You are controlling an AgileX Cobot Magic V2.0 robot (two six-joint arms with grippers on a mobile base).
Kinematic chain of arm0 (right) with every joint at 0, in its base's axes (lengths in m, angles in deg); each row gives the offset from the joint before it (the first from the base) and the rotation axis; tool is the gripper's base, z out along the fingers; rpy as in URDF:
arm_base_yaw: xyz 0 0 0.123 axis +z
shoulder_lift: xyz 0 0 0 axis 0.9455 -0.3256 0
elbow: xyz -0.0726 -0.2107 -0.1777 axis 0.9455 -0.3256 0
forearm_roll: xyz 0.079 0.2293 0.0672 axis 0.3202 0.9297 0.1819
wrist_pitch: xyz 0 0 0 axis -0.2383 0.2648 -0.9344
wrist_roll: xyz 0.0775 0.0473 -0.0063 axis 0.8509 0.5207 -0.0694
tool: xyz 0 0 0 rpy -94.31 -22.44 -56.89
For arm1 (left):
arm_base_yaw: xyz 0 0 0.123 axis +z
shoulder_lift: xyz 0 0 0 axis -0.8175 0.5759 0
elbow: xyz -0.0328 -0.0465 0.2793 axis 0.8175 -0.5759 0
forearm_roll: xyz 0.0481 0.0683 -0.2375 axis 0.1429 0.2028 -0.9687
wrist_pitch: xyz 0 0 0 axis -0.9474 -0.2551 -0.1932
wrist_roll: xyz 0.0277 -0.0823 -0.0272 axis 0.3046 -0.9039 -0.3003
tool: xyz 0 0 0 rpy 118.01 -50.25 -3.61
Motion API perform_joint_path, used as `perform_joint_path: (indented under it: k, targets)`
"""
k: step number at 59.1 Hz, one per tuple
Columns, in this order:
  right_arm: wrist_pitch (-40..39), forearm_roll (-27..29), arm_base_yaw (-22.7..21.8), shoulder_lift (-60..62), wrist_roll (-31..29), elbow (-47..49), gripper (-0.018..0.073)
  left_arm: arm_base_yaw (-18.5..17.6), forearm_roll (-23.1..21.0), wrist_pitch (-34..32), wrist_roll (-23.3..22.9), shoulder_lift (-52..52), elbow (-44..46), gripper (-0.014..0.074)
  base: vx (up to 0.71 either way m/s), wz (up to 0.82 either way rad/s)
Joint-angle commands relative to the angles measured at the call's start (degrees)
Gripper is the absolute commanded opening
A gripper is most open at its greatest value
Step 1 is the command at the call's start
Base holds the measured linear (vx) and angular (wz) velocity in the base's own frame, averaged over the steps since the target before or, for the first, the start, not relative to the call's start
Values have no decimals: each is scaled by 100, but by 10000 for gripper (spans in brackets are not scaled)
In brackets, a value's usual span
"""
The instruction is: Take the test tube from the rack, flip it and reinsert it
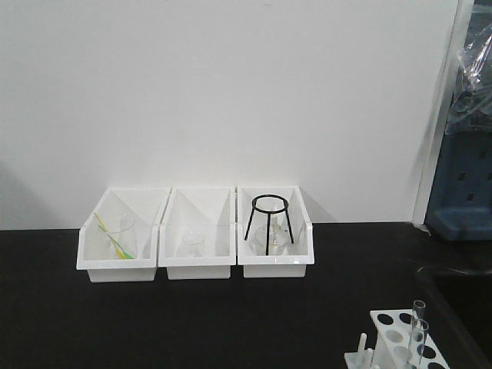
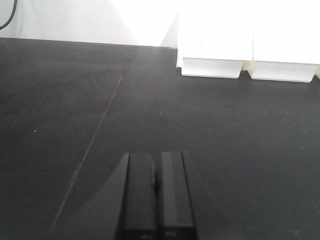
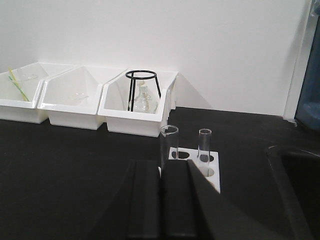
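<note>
Down at the counter's [image 1: 231, 323] front right corner: rack [image 1: 400, 342] carrying two upright clear test tubes [image 3: 169, 146], right fingers [image 3: 162, 200] pressed together in front of it, clamped on nothing. Left fingers [image 2: 157, 195] likewise together over bare black surface. Along the back edge, three white bins [image 1: 196, 265] side by side.
</note>
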Motion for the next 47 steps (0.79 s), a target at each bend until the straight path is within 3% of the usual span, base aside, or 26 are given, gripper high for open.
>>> perform_joint_path:
  k: [1,20,29,33,41,47]
  targets:
    - [-344,83,-22,-10,7,168,-12,-45,-21,-499,-1,-17,-11,-6,0,0]
    - [-344,83,-22,4,22,168,-12,-45,-21,-499,-1,-17,-11,-6,0,0]
    - [-278,257,-22,692,110,137,-12,-45,-21,-499,-1,-17,-11,-6,0,0]
    - [-155,812,-22,1029,-311,14,-12,-45,-21,-499,-1,-17,-11,-6,0,0]
    - [262,3003,-22,1699,-1902,-474,-12,-45,-21,-499,-1,-17,-11,-6,0,0]
    - [1142,3851,10,2225,-2987,-563,-12,-45,-21,-499,-1,-17,-11,-6,0,0]
